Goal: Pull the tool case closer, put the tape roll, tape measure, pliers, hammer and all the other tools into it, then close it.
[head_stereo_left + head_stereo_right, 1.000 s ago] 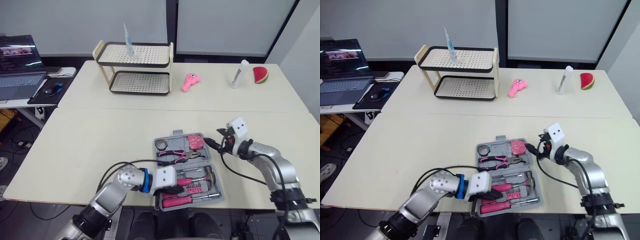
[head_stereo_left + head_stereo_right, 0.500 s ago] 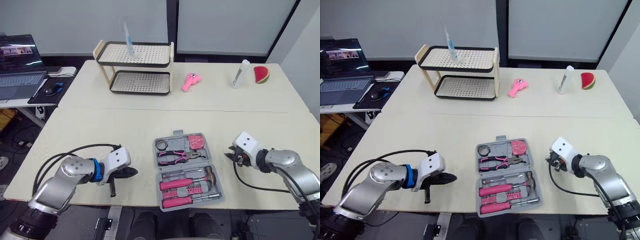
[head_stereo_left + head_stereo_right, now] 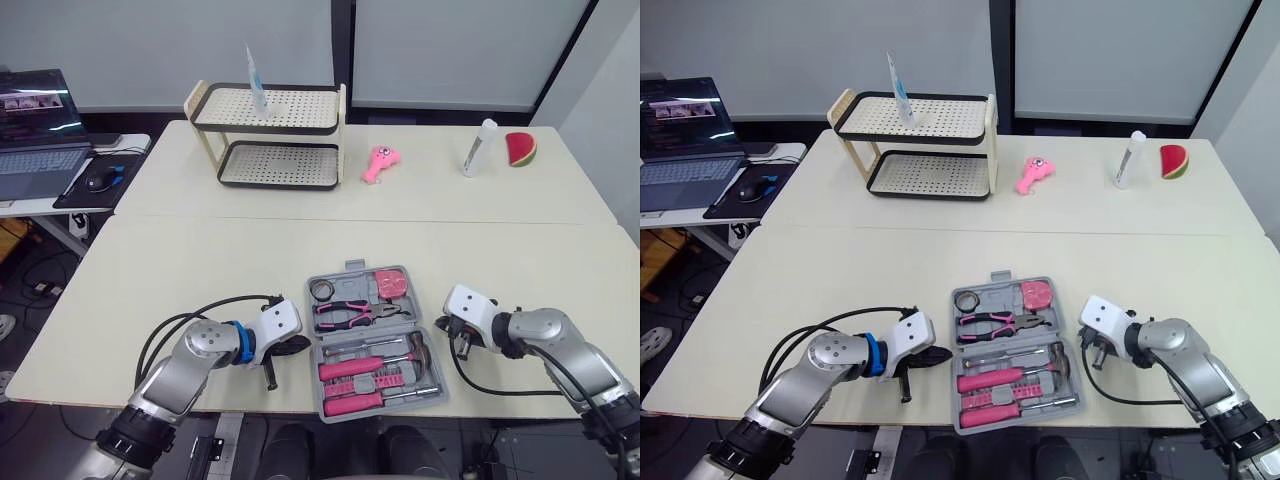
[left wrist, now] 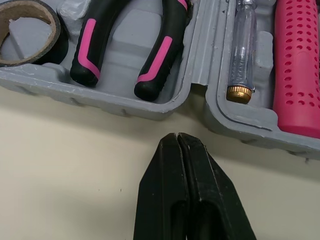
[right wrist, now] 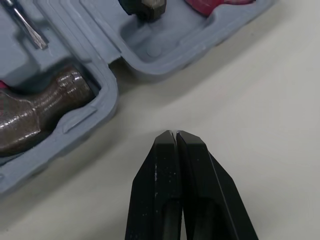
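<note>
Tool case lies open and loaded at the near edge of the surface, between left gripper and right gripper, both pinched closed and empty. Likely rigid, hinged plastic; grip the far rim.

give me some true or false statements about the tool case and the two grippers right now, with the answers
1. The tool case lies open. True.
2. The left gripper holds the pliers. False: it is shut on nothing, just outside the case; the pliers lie inside.
3. The tape roll sits in the case. True.
4. The right gripper is wide open. False: its fingers are shut, beside the case.
5. The hammer lies outside the case. False: it rests in its slot.
</note>
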Motion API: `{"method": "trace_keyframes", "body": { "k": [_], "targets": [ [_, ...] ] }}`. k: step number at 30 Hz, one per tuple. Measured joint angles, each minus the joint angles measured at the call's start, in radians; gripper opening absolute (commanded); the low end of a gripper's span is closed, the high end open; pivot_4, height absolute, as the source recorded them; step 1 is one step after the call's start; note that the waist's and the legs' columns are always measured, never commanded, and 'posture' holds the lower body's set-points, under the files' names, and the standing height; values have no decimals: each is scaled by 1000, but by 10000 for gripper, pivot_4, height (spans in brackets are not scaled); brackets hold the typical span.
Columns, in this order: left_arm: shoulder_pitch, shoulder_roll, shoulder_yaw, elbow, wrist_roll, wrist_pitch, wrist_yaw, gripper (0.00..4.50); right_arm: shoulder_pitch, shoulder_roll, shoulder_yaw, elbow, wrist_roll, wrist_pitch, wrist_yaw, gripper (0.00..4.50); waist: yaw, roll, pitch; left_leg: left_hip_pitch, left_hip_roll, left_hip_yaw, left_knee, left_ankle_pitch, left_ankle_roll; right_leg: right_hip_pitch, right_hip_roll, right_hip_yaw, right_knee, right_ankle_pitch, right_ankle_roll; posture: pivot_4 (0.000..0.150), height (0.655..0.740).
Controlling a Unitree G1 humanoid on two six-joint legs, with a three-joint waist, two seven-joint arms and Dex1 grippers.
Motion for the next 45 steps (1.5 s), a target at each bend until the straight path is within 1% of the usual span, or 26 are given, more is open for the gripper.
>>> {"method": "trace_keyframes", "body": {
  "k": [8,18,28,41,45],
  "targets": [
    [-55,-45,-37,53,31,-36,-6,0,-11,20,22,-12,-7,6,38,58,4,0,0,0,-1,0,3,0,0,1,0,-1,0,0,0,1500,7400],
    [-131,-94,-64,128,71,-67,-28,0,24,-20,12,-73,-7,58,73,58,13,0,0,-1,-2,-1,4,0,0,2,0,-1,0,0,0,1500,7400],
    [-161,-127,-70,171,99,-101,-47,0,55,-32,-11,-95,-6,77,87,58,21,0,0,0,-2,-1,5,0,0,2,0,-1,0,0,0,1500,7400],
    [-150,-117,-63,169,110,-121,-45,0,58,-34,-20,-98,3,88,91,58,21,0,0,0,-2,0,5,0,0,2,0,-1,0,0,0,1500,7400],
    [-125,-62,-20,178,82,-171,-59,0,88,-71,-97,-102,44,129,98,58,20,0,0,-1,-1,-1,5,0,0,2,0,-1,0,0,0,1500,7400]
  ]
}}
